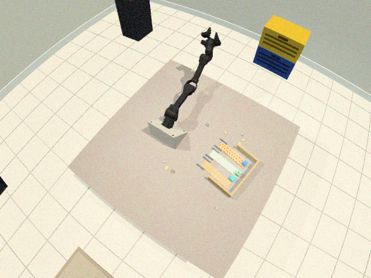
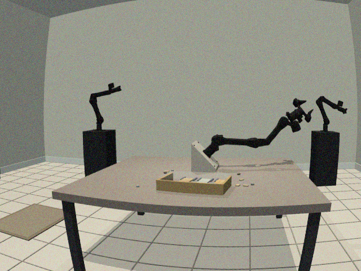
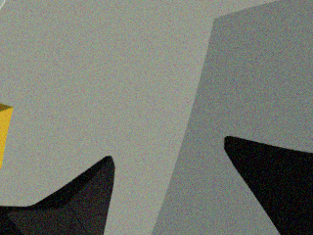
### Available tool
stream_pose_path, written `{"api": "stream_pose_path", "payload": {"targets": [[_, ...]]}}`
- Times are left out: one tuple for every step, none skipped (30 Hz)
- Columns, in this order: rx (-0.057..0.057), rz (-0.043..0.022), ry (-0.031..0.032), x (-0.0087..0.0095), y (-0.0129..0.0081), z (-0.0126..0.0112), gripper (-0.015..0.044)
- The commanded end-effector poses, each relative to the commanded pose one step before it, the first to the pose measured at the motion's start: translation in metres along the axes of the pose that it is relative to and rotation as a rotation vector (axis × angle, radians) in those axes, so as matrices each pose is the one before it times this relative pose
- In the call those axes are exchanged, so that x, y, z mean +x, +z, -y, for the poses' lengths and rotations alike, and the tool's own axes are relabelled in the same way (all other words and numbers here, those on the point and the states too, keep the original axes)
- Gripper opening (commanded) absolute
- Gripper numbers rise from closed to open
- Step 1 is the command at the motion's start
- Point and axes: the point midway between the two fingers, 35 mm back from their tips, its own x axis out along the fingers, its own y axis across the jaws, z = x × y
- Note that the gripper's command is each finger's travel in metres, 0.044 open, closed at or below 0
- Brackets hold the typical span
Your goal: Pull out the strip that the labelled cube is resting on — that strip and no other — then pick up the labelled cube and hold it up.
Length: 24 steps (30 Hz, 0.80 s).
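Observation:
My gripper (image 1: 213,30) (image 2: 308,105) (image 3: 169,153) is open and empty, raised high and far from the tray. The open-fronted wooden tray (image 1: 244,178) (image 2: 189,187) holds three strips side by side: an orange-dotted strip (image 1: 231,153), a pale green strip (image 1: 222,161) and a plain orange strip (image 1: 215,172). At their far ends sit a blue cube (image 1: 244,163), a green cube (image 1: 237,172) with a small mark on top, and a teal cube (image 1: 232,178). The mark is too small to read. Exactly which strip bears the green or teal cube is unclear. The tray wall hides the cubes in the exterior view.
Dark narrow bars (image 1: 208,156) stick out at the strips' near ends. Small pebbles and tan chips (image 1: 207,124) (image 1: 166,167) (image 2: 245,185) lie around the tray. The grey wedge base (image 1: 163,136) (image 2: 201,160) stands on the table. A yellow and blue cabinet (image 1: 281,46) stands beyond it.

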Motion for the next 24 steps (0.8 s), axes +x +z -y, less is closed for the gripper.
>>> {"api": "stream_pose_path", "payload": {"targets": [[-0.0018, -0.00565, -0.00359, 0.00011, -0.00178, 0.00247, 0.04], [-0.0052, -0.01704, -0.01066, 0.00028, -0.00538, 0.00737, 0.04], [-0.0083, -0.02868, -0.01744, 0.00038, -0.00911, 0.01215, 0.04], [-0.0093, -0.03497, -0.02041, 0.0004, -0.01121, 0.01438, 0.04], [-0.0086, -0.03546, -0.01976, 0.00042, -0.01148, 0.01409, 0.04], [-0.0078, -0.03592, -0.01909, 0.00043, -0.01175, 0.0138, 0.04], [-0.0065, -0.03308, -0.01678, 0.00044, -0.01092, 0.01229, 0.04], [-0.0044, -0.02411, -0.01175, 0.00038, -0.00802, 0.00871, 0.04], [-0.0047, -0.02864, -0.01344, 0.00043, -0.00958, 0.0101, 0.04], [-0.0049, -0.03257, -0.01463, 0.00048, -0.01097, 0.01117, 0.04], [-0.0055, -0.03627, -0.01559, 0.00055, -0.01239, 0.01207, 0.04], [-0.0051, -0.03811, -0.01549, 0.0006, -0.01312, 0.01225, 0.04], [-0.0044, -0.03845, -0.01473, 0.00064, -0.01333, 0.01193, 0.04], [-0.0038, -0.03877, -0.01395, 0.00069, -0.01353, 0.01161, 0.04], [-0.0032, -0.03907, -0.01316, 0.00074, -0.01372, 0.01129, 0.04], [-0.0026, -0.03935, -0.01236, 0.00079, -0.01391, 0.01096, 0.04], [-0.0021, -0.03961, -0.01155, 0.00084, -0.01408, 0.01063, 0.04], [-0.0015, -0.03985, -0.01074, 0.0009, -0.01425, 0.0103, 0.04], [-0.001, -0.04006, -0.00992, 0.00095, -0.0144, 0.00998, 0.04], [-0.0005, -0.04026, -0.00909, 0.00101, -0.01455, 0.00965, 0.04], [0.0128, -0.03668, 0.00224, 0.00093, -0.01304, 0.0067, 0.04], [0.0138, -0.03806, 0.00264, 0.00095, -0.01355, 0.00682, 0.04], [0.0143, -0.03803, 0.00298, 0.00094, -0.01356, 0.00669, 0.04], [0.0148, -0.038, 0.00331, 0.00094, -0.01357, 0.00656, 0.04]]}}
